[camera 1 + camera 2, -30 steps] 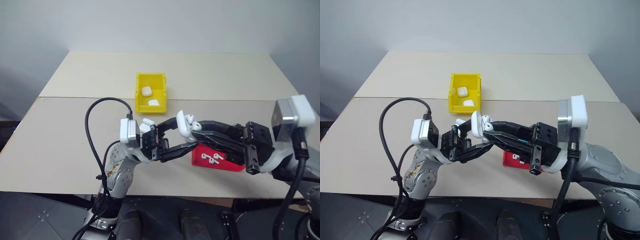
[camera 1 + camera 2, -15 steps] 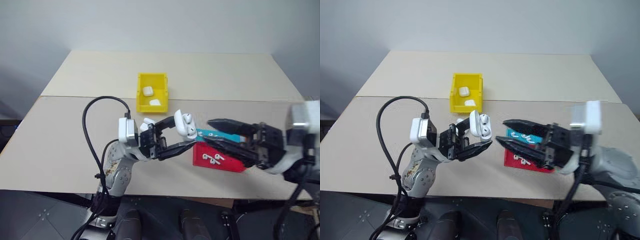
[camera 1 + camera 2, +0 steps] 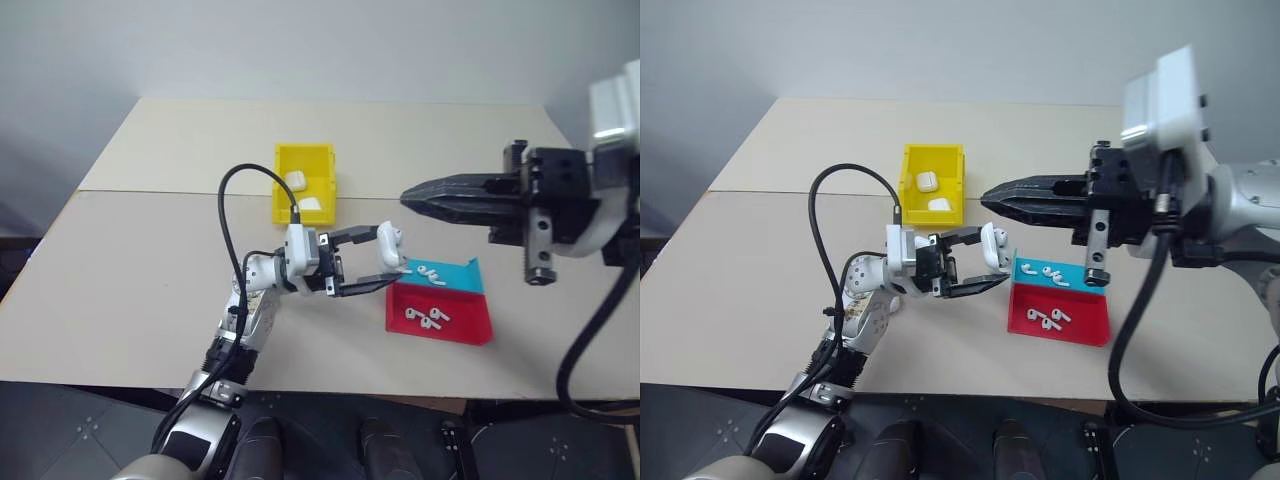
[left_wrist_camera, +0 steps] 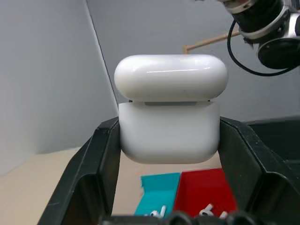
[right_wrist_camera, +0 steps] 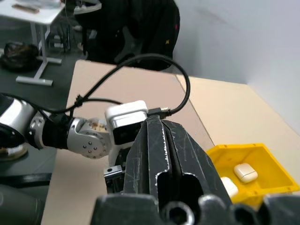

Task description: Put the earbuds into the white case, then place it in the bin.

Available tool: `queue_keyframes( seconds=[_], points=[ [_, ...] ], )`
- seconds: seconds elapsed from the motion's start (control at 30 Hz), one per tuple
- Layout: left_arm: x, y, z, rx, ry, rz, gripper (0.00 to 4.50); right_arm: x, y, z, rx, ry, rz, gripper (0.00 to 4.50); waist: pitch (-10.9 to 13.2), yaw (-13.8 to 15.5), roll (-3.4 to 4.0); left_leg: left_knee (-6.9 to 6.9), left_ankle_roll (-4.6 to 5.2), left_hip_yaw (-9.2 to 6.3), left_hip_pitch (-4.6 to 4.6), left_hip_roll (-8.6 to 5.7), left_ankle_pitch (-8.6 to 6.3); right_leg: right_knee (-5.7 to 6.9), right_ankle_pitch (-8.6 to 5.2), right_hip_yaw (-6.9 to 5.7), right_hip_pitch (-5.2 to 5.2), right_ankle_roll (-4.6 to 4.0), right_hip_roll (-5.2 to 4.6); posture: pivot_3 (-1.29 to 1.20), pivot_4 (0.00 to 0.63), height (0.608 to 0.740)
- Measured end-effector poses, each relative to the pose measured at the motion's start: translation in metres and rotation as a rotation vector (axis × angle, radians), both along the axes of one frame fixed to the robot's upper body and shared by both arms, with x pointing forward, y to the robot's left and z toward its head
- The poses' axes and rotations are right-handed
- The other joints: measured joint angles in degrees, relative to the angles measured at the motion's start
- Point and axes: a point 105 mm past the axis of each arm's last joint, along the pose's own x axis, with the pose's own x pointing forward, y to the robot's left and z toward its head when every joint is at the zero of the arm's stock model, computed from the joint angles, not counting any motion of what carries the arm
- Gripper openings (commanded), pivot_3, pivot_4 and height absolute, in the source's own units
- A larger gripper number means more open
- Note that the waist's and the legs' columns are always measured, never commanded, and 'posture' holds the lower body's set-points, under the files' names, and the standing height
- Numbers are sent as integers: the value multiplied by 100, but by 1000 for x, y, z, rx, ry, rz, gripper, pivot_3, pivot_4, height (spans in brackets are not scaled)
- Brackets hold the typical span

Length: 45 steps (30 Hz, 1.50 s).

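The left gripper [image 3: 388, 265] is clamped on the white case [image 4: 168, 115], one black finger against each narrow side of the lower half. The lid is open, with a thin seam showing at the hinge. Just below and beyond the held case sits the red-and-blue tray [image 3: 470, 330], with loose earbuds [image 3: 422, 317] lying in it, several in the red part and a few on the blue.

The case looks light, stiff and glossy, so I judge it slippery: the rounded edges give the fingers little to bite on, and a squeeze near the curved bottom could pop it out. The flat side faces of the lower body, where the fingers sit now, seem the safest hold, since they leave the lid free to swing. The earbuds are tiny and smooth and would likely roll or skid if nudged; the short stem is the best place to pinch one.

Above the tray and up from the left gripper, the right gripper [image 3: 412, 195] hangs with its fingers pressed together, holding nothing.

Farther out, beyond the left gripper, the yellow bin [image 3: 303, 152] rests on the table [image 3: 150, 150] with two more cases [image 3: 296, 180] inside.
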Motion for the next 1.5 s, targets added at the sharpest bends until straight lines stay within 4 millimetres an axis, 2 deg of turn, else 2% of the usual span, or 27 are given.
queue_keyframes(
  seconds=[0.1, 0.27, 0.43, 0.53, 0.6, 0.73, 0.9, 1.0, 1.1, 1.13, 1.27, 1.33, 1.37, 1.43, 1.5],
  points=[
    [3, -6, 4, 11, -26, 23, 2782, 7, 9, -18, -63, 25, 9, 26, 0, 7, 0, 1, 0, 0, -5, -1, 0, 2, 1, 0, -7, 1, 0, 0, 150, 740],
    [6, -10, 2, 31, -31, 58, 2782, 12, 14, -29, -124, 2, -8, 26, 0, 4, 0, 1, 0, -1, -4, 0, 0, 6, 1, 0, -9, 1, 0, 0, 150, 740],
    [3, -10, 3, 12, -25, 55, 2782, 20, 11, -47, -206, 0, -58, 26, 0, 5, 0, 1, 0, -1, -4, 0, 1, 8, 1, 0, -9, 1, 0, 0, 150, 740],
    [2, -7, -1, -2, 6, 48, 2782, 20, 10, -49, -231, -21, -66, 26, 1, -2, 2, 1, 0, -1, -3, -1, 1, 9, 1, 0, -10, 1, -1, 0, 150, 740],
    [-1, -5, 3, -29, 12, 36, 2782, 21, 7, -52, -245, -20, -77, 26, 1, -1, 2, 2, -1, -1, -3, -1, 1, 12, 1, -1, -10, 1, -1, 0, 150, 740],
    [-2, 0, 4, -32, 15, 32, 2782, 20, 5, -49, -245, -31, -77, 26, 0, -1, 3, 4, -1, -1, 0, -1, 1, 14, 2, 0, -7, 1, 0, 0, 150, 740],
    [-1, 7, 8, -58, 12, 44, 2782, 21, -2, -36, -171, -21, -93, 26, 0, -4, 2, 5, -1, -2, 1, -1, 2, 16, 2, 0, -6, 0, 0, 0, 150, 740],
    [3, 11, 8, -71, 27, 78, 2782, 14, -4, -12, -29, -29, -48, 26, 1, -4, 2, 5, 0, -3, 0, -1, 2, 16, 3, 0, -4, 0, 0, 0, 150, 740],
    [21, 19, 15, -127, 51, 246, 2782, 16, -24, 13, 96, -66, -132, 26, 1, 39, 1, 11, 0, -8, 1, -1, 2, 15, 5, -4, 2, 1, 0, 0, 150, 740],
    [40, 21, 23, -137, 70, 398, 2782, 20, -36, 15, 143, -61, -202, 26, 3, 76, -3, 15, 2, -12, 2, -2, 3, 16, 7, -7, 6, 3, 0, 0, 150, 740],
    [99, 36, 63, -44, -7, 836, 2782, 28, -54, -5, 233, 16, -324, 26, 8, 150, -13, 20, 11, -18, -1, -10, 13, 13, 14, -5, 7, 30, 1, 0, 150, 740],
    [119, 54, 83, -62, -53, 1021, 2782, 29, -59, -21, 257, 63, -374, 26, 6, 124, -10, 16, 10, -14, 0, -11, 12, 7, 14, 2, 7, 31, -2, 0, 150, 740],
    [129, 65, 86, -112, -8, 1121, 2782, 31, -62, -31, 258, 96, -402, 26, 6, 107, -9, 13, 10, -13, -1, -12, 12, 5, 17, 1, 6, 26, -3, 0, 150, 740],
    [140, 73, 77, -125, 58, 1218, 2782, 31, -64, -39, 252, 115, -427, 26, 6, 120, -10, 9, 10, -14, -1, -12, 12, 8, 22, -3, 4, 17, -3, 0, 150, 740],
    [152, 76, 51, -53, 125, 1309, 2782, 30, -63, -46, 235, 128, -445, 26, 6, 135, -10, 9, 9, -16, -2, -12, 13, 9, 22, -6, 2, 16, -2, 0, 150, 740]
  ],
)
